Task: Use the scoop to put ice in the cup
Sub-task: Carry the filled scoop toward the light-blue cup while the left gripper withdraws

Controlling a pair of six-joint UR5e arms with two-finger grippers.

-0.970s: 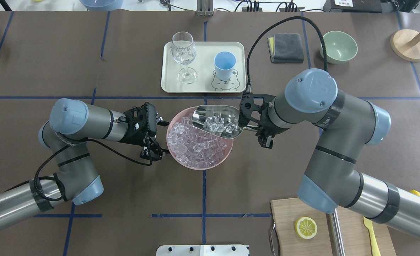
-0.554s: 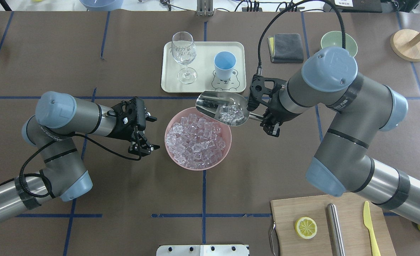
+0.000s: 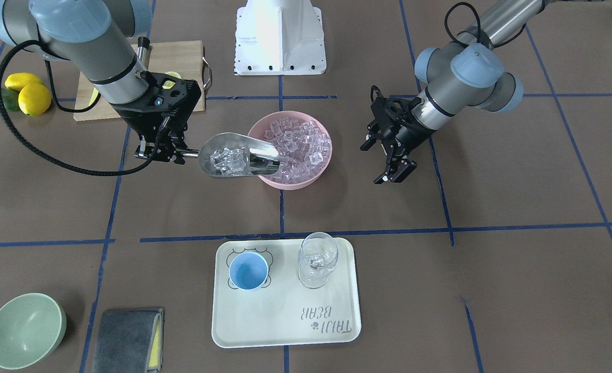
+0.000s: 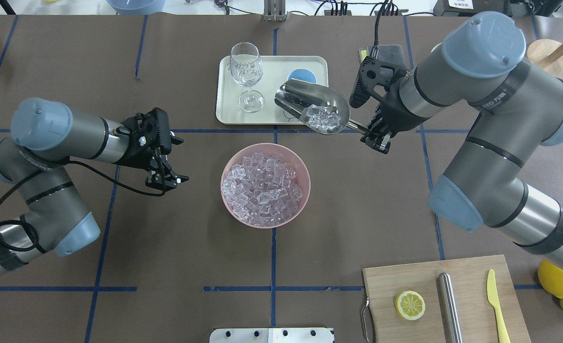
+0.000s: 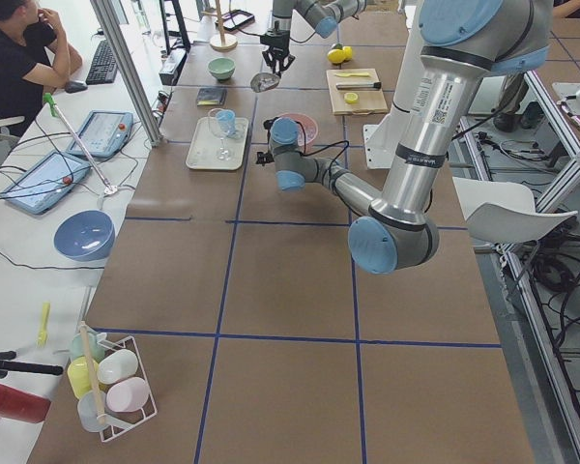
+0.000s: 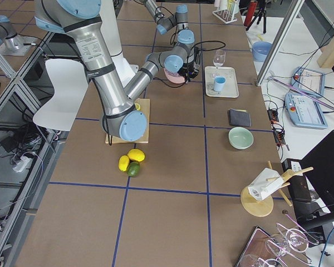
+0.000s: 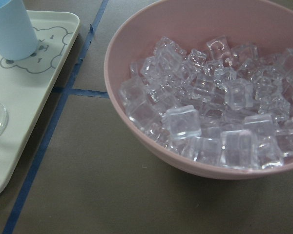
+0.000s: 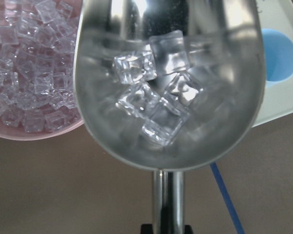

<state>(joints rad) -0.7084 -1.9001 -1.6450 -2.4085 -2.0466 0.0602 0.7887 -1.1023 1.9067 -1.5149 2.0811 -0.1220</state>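
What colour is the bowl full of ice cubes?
Pink; the round bowl shows best in the left wrist view.

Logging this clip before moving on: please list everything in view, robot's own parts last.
pink bowl: one, table centre
scoop: one, shiny steel, raised in the right end effector
ice: many clear cubes, heaped in the pink bowl, a few in the scoop
tray: one, cream, beyond the bowl
cup: one, light blue, on the tray
stemmed glass: one, clear, beside the cup
green bowl: one, pale, beside the grey cloth
cutting board: one, wooden, under lemon slice, steel cylinder, yellow knife
whole lemons: two, yellow, beside the board
left end effector: black, open, empty
right end effector: black, shut on the scoop handle
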